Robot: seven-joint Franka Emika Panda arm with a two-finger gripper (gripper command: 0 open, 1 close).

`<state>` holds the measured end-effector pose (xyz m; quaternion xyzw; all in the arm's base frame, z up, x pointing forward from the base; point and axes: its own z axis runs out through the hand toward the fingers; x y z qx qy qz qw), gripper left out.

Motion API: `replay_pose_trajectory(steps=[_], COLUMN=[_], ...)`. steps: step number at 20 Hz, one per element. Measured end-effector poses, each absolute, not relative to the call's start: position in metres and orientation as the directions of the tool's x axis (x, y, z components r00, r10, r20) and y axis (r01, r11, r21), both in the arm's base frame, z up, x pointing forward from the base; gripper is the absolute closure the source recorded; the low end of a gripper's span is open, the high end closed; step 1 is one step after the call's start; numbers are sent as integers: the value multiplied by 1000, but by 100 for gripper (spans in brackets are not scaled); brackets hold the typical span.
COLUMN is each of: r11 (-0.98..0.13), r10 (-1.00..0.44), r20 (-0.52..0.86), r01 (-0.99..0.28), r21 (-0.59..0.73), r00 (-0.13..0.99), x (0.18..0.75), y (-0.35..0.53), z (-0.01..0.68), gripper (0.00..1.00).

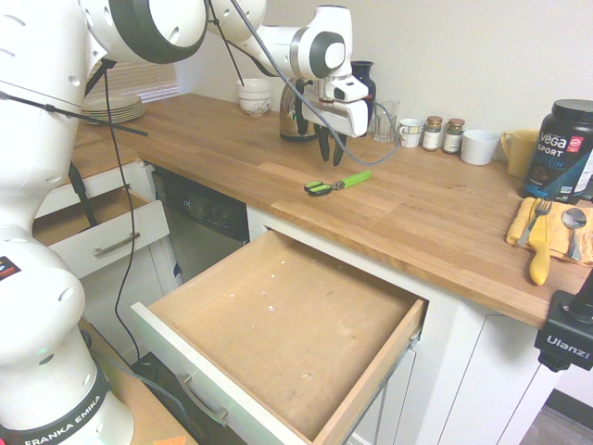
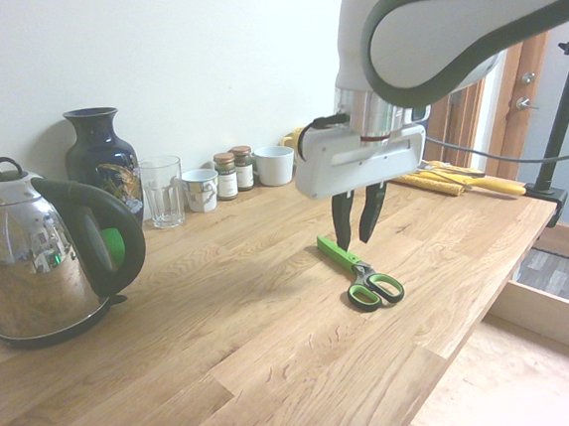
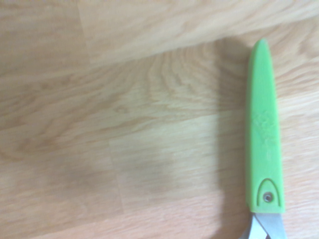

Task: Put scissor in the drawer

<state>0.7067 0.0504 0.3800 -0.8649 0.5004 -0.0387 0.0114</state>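
Note:
The scissor [image 1: 336,183] lies flat on the wooden counter, black loops toward the counter's front edge, and its green blade cover [image 2: 340,255] points toward the wall. My gripper [image 2: 358,238] hangs well above the cover's tip, fingers [image 2: 342,226] pointing down, a small gap between them and nothing held. From the other side, the gripper [image 1: 329,154] is just behind the scissor. The wrist view shows the green cover [image 3: 264,139] close up on the wood. Below the counter's front edge the wide drawer [image 1: 278,324] is pulled out, its brown bottom bare.
A steel kettle [image 2: 44,259], a dark vase [image 2: 101,159], a glass [image 2: 163,191], spice jars [image 2: 226,175] and mugs [image 2: 275,164] line the wall. A black tub [image 1: 562,148] and yellow cloth with cutlery [image 1: 547,232] sit at the right. A smaller drawer [image 1: 97,232] stands open at left.

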Motion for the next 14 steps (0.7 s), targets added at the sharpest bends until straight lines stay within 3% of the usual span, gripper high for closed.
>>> replay_pose_trajectory(steps=[14], r11=[-465], r10=[-885], r20=[50], r01=[-885], r21=[-38], r00=[463], x=[704], y=[22], z=[361], gripper=[0])
